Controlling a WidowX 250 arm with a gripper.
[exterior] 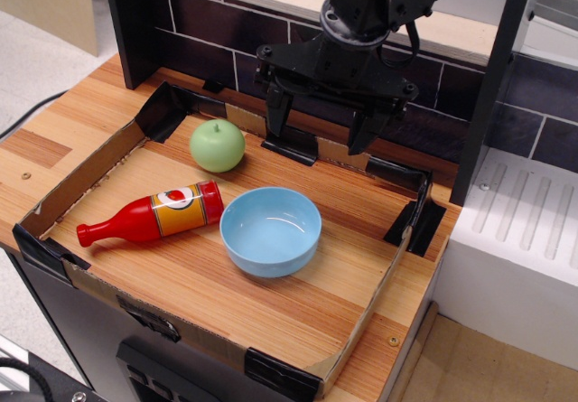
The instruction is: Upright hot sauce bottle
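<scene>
The hot sauce bottle (155, 213) lies on its side on the wooden tray floor at the left, red cap pointing left, base toward the blue bowl (270, 229). Its orange-yellow label with a white-and-red oval faces up. My gripper (323, 124) hangs at the back of the tray, well above and to the right of the bottle. Its two black fingers (276, 113) are spread wide with nothing between them.
A green apple (217, 145) sits at the back left, just behind the bottle. Low cardboard walls (86, 172) with black tape at the corners ring the tray. A dark tiled wall (217, 23) stands behind, a white appliance (515, 257) to the right.
</scene>
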